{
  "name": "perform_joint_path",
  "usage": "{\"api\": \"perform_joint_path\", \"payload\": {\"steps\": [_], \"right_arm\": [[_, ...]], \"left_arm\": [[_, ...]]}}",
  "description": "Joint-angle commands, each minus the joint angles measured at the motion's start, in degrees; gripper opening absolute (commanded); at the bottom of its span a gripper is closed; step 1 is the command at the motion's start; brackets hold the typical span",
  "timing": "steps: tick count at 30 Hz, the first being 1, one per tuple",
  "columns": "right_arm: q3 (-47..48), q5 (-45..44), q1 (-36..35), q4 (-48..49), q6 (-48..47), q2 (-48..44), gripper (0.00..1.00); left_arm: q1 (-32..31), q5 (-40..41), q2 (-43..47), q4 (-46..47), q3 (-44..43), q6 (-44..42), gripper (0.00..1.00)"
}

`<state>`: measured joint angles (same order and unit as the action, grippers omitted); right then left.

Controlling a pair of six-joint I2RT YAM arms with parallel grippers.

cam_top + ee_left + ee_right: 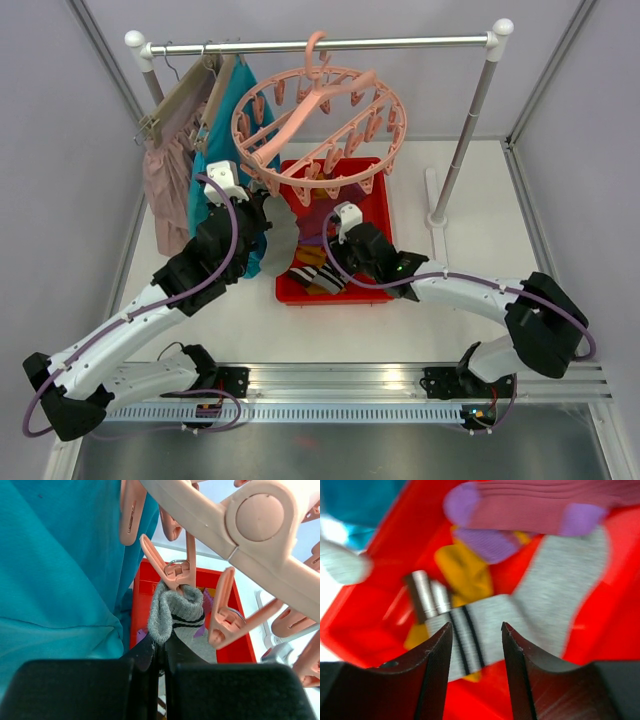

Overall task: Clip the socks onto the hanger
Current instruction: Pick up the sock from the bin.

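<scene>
Salmon-pink plastic ring hanger (320, 105), hooked on the rail, carries one grey black-striped sock (177, 612), its cuff apparently pinched in a pink clip (175, 575); the left gripper (162, 655) is clamped tight on it just below. Four socks seem left to clip in the red plastic bin (420, 510): a second grey sock (555, 595), a mustard-yellow sock (462, 570), a mauve purple-toed sock (520, 505) and a black-and-white striped sock (425, 597). Above them hangs the right gripper (476, 645), half parted and empty.
</scene>
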<state>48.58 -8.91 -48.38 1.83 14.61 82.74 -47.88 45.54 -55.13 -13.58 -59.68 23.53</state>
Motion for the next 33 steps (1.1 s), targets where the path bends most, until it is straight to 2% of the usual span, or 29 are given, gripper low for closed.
{"api": "perform_joint_path", "payload": {"steps": [1,21,27,33], "right_arm": [[0.99,-0.06,-3.03,3.54,-0.55,2.5,0.51],[2.4,-2.69,-3.83,5.12,-0.9,13.15,0.52],[2.93,-3.4,-3.83,5.56,-0.73,14.2,0.4],[1.61,-4.19,-3.91,6.52,0.24,11.57,0.16]], "left_arm": [[-0.11,0.43,0.2,1.89,-2.28,-1.91,0.04],[-0.11,-1.15,-0.41,2.42,-2.11,-1.38,0.04],[-0.11,-1.59,-0.06,2.07,-1.76,-1.03,0.04],[-0.11,-1.95,0.64,1.54,-1.58,-0.77,0.05]]}}
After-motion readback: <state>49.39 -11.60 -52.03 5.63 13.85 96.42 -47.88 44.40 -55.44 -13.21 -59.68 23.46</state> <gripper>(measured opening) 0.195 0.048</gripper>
